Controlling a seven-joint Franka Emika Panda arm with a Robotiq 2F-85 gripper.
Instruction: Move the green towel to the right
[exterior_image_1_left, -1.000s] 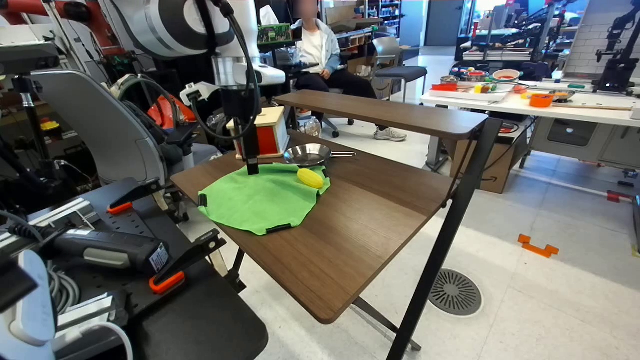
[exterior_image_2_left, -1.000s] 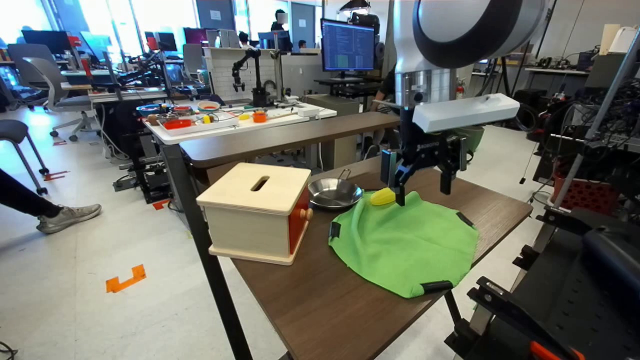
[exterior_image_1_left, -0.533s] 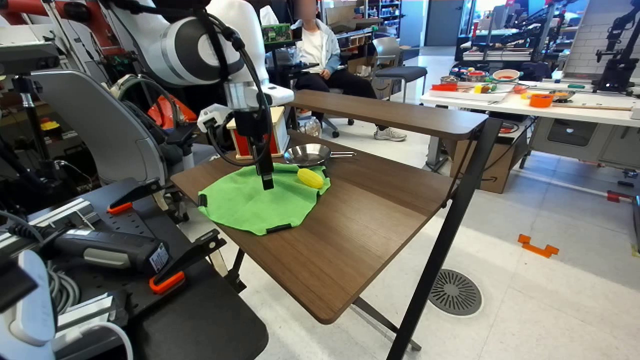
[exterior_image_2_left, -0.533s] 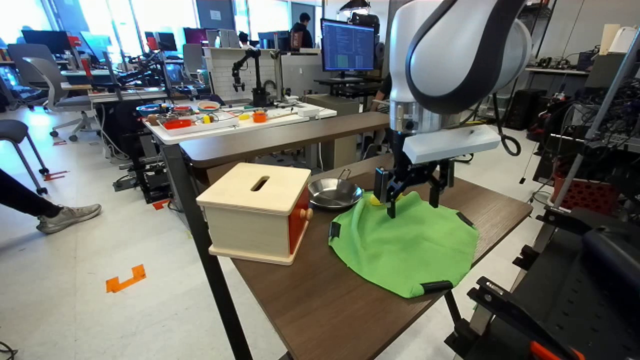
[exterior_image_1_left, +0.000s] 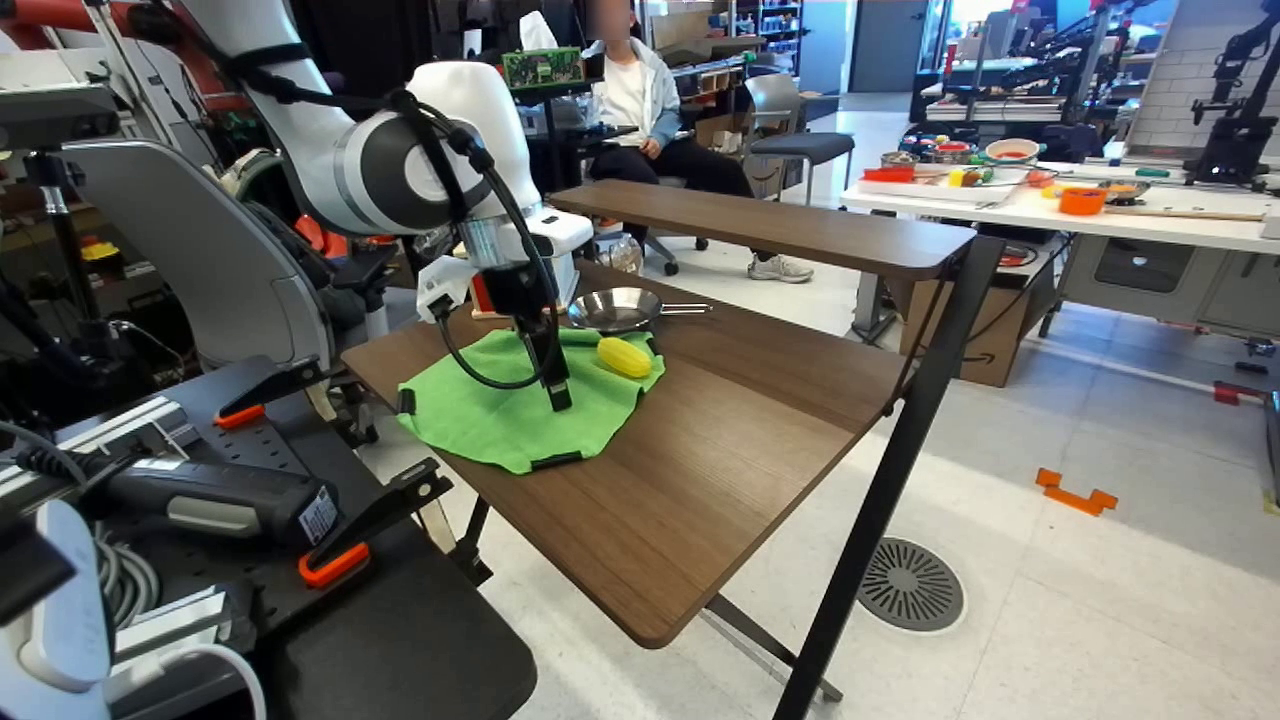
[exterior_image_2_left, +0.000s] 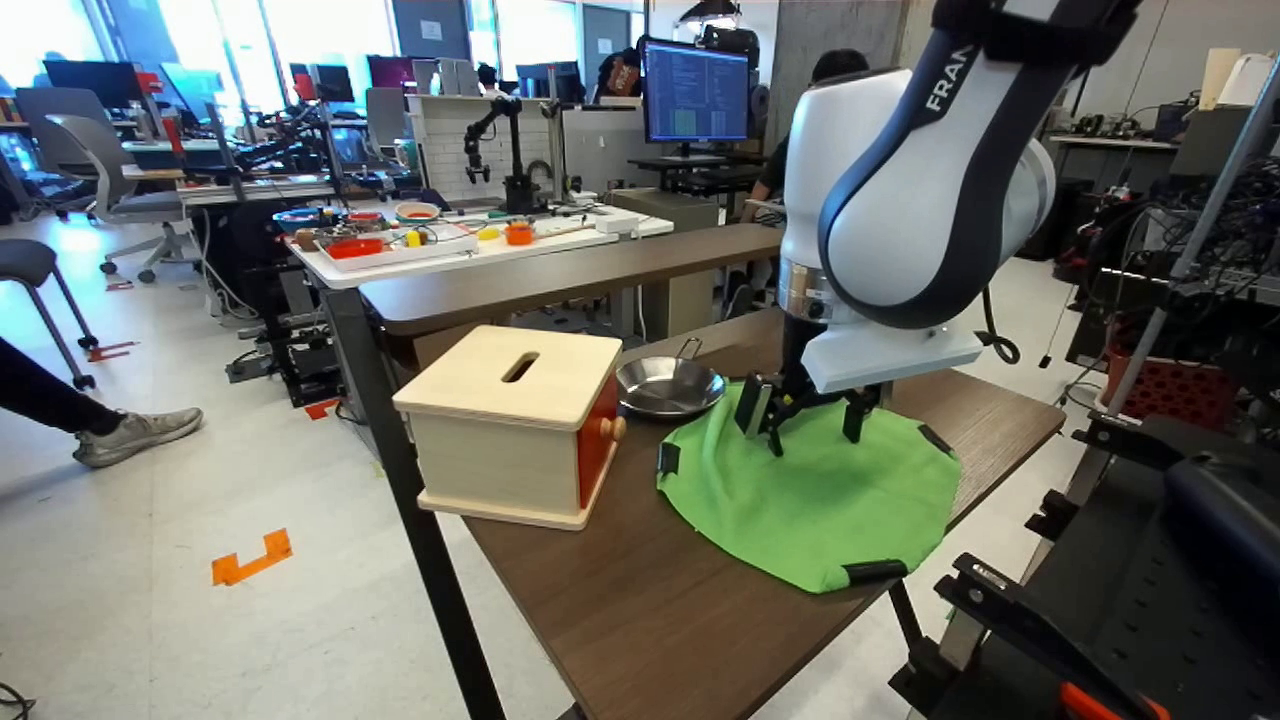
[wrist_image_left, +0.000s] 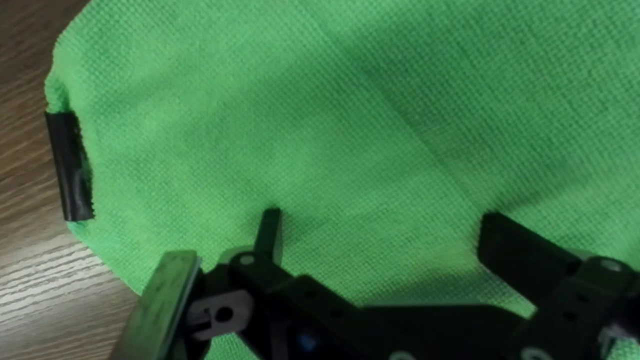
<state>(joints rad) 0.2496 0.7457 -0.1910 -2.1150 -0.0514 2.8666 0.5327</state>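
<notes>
The green towel (exterior_image_1_left: 490, 420) lies spread flat with rumpled edges on the brown table (exterior_image_1_left: 720, 440). It shows in an exterior view (exterior_image_2_left: 840, 520) and fills most of the wrist view (wrist_image_left: 210, 130). Black strips sit on its edges. My gripper (exterior_image_1_left: 560, 405) points down at the towel and is tilted. Its two fingers stand wide apart in an exterior view (exterior_image_2_left: 814, 446) and in the wrist view (wrist_image_left: 382, 214). The fingertips appear to touch the towel surface, and no cloth is pinched between them.
A yellow object (exterior_image_1_left: 623, 357) lies on the towel's far edge; the gripper hides it in an exterior view. A metal pan (exterior_image_2_left: 670, 388) and a wooden box with red front (exterior_image_2_left: 510, 440) stand beside the towel. A raised shelf (exterior_image_1_left: 780, 228) spans the table's back.
My gripper has come down from above onto the towel, tilting and moving toward its middle, still open. The towel and the yellow object have shifted very slightly.
</notes>
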